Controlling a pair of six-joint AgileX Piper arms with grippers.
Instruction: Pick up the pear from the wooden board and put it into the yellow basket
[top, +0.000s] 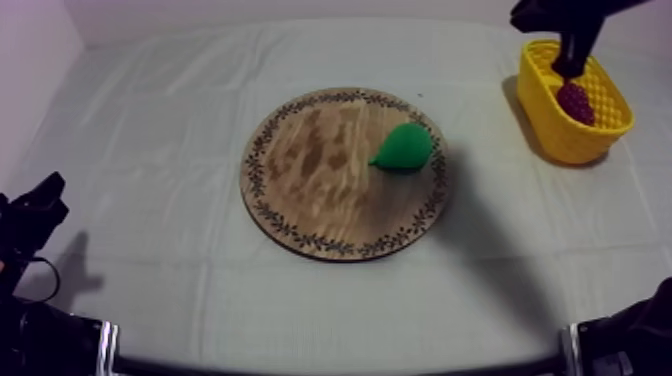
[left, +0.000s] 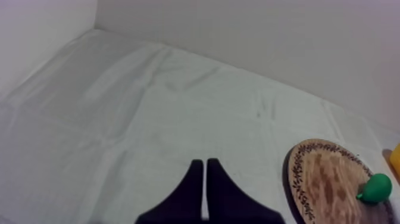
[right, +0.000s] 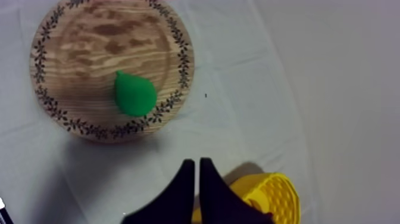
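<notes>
At the left edge of the grey-white cloth-covered counter (top: 150, 120), the left tool (left: 204, 161) rests low, its two black fingers pressed together on nothing, well apart from the work.

In the middle lies the round wooden board with a leaf-patterned rim (top: 300, 175). The smooth green toy pear (top: 405, 147) lies on its side on the board's right part, close to the rim, with its narrow end pointing back across the wood.

Farther right stands the yellow plastic basket with a lattice wall (top: 560, 140), with a dark red-purple bunch of toy grapes (top: 575, 102) inside. The right tool (right: 195, 161) hangs over the basket, its fingers closed together and empty.

The pear is not yet picked up. The main risk is probably the grasp: the fingers must spread before they come down, and the pear is rounded and slick-looking. A pinch off its widest part could squirt it sideways over the nearby rim onto the cloth. On the way back, a low carry could clip the basket's wall and tip it.
</notes>
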